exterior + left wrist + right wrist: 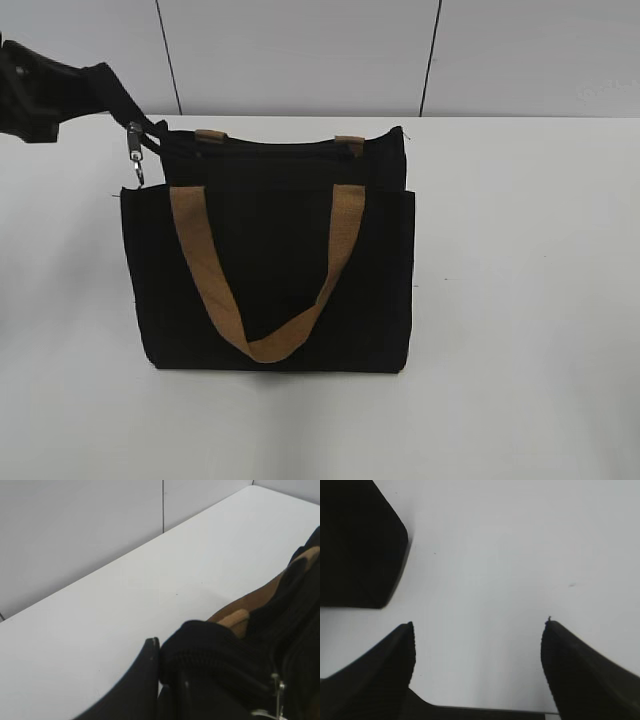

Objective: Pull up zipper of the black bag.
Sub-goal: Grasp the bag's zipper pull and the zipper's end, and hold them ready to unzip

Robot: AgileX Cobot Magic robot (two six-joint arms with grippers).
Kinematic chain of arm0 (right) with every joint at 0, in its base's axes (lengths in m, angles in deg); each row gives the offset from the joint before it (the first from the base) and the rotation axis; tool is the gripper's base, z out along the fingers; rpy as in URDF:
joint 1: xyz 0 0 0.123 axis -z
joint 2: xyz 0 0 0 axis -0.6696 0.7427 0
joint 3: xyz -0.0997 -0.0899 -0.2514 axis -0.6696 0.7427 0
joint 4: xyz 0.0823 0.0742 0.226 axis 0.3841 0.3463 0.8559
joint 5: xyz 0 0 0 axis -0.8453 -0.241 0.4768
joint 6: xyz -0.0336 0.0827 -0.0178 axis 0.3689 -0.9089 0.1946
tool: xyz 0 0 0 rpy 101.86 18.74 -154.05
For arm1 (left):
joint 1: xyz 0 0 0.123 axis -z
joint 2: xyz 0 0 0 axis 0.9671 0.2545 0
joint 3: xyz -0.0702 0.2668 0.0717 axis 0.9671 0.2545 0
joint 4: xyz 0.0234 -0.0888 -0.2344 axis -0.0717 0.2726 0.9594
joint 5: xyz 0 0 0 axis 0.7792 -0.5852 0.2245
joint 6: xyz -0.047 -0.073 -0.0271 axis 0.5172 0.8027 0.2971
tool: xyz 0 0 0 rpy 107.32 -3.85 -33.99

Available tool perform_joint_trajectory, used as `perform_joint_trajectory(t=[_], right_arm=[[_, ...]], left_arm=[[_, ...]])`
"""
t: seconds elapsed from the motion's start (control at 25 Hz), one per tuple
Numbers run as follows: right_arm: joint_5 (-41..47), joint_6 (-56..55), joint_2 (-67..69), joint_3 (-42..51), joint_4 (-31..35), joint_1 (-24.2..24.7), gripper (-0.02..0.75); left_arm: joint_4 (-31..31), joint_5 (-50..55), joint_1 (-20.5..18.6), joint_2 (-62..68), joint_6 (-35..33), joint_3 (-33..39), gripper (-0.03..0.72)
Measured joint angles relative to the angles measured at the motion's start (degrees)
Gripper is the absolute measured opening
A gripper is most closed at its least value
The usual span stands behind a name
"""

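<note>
White tabletop (520,300) fills most of ext. view. Black bag (270,290) stands upright at centre, tan handle (262,290) drooping in a V over its front. Left gripper (95,85) at upper left is clamped on the bag's top-left corner fabric, by the zipper (270,152) end; silvery pull tab (135,145) dangles just below. Right gripper (477,630) is spread wide w/ nothing held, bag corner at upper left of its view.
</note>
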Motion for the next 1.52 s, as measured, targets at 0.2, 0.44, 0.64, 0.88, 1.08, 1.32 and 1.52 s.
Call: perform_joint_trajectory(t=[0.2, 0.44, 0.64, 0.88, 1.08, 1.32, 1.52], right_arm=[[-3.33, 2.54, 10.05, -2.27, 5.22, 0.0, 0.593], [-6.21, 7.4, 20.23, -7.82, 7.73, 0.0, 0.593], [-6.89, 7.8, 25.76, -11.79, 7.8, -2.37, 0.566], [-6.57, 7.13, 35.76, -16.76, 7.74, -7.36, 0.556], [-6.75, 0.95, 46.31, -22.47, 4.16, -14.95, 0.546], [-10.06, -13.97, 57.64, -28.77, -5.69, -32.24, 0.543], [-17.29, -19.28, 68.89, -35.65, -7.17, -46.19, 0.536]], left_arm=[[-0.83, -0.61, 1.79, 0.0, 2.5, -2.0, 0.022], [-3.36, -0.58, 4.1, 0.73, 4.33, -2.23, 0.022], [-3.45, -0.47, 4.1, 0.77, 5.52, -2.23, 0.022], [-3.5, -0.14, 4.1, 0.77, 7.09, -2.23, 0.022], [-3.5, 1.65, 4.1, 0.77, 8.62, -2.23, 0.022], [-2.56, 2.67, 4.1, 0.79, 8.92, -2.28, 0.022], [-2.31, 3.36, 4.1, 0.79, 9.47, -3.39, 0.022]])
